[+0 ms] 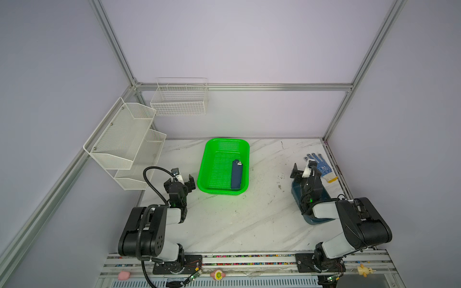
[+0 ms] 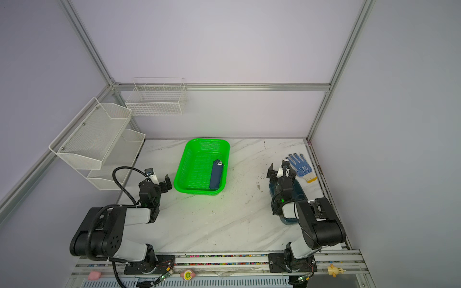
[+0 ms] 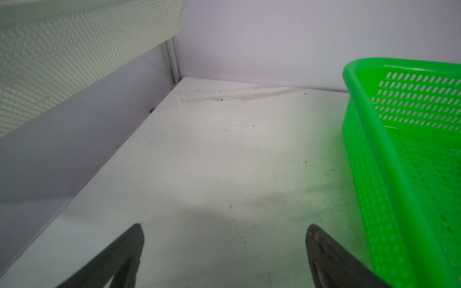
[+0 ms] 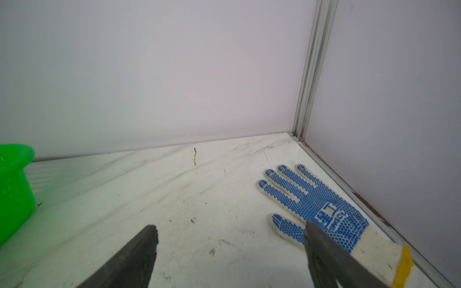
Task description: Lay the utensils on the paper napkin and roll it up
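Observation:
The dark navy paper napkin (image 1: 236,174) (image 2: 216,174) lies as a long narrow bundle inside the green basket (image 1: 202,162) (image 2: 181,162), along its right wall. A shiny silver tip of the utensils (image 1: 239,163) (image 2: 219,163) pokes out of the bundle's far end; the rest is hidden. My left gripper (image 1: 183,175) (image 2: 159,176) (image 3: 224,239) stands open and empty just left of the basket. Over on the right, my right gripper (image 1: 302,168) (image 2: 278,168) (image 4: 230,239) is open and empty, beside the glove.
A blue-dotted white glove (image 1: 321,168) (image 4: 311,202) lies at the right edge. A dark teal tray (image 1: 295,192) (image 2: 299,189) sits under the right arm. A white mesh shelf (image 1: 124,139) and a wire basket (image 1: 179,99) hang on the left and back walls.

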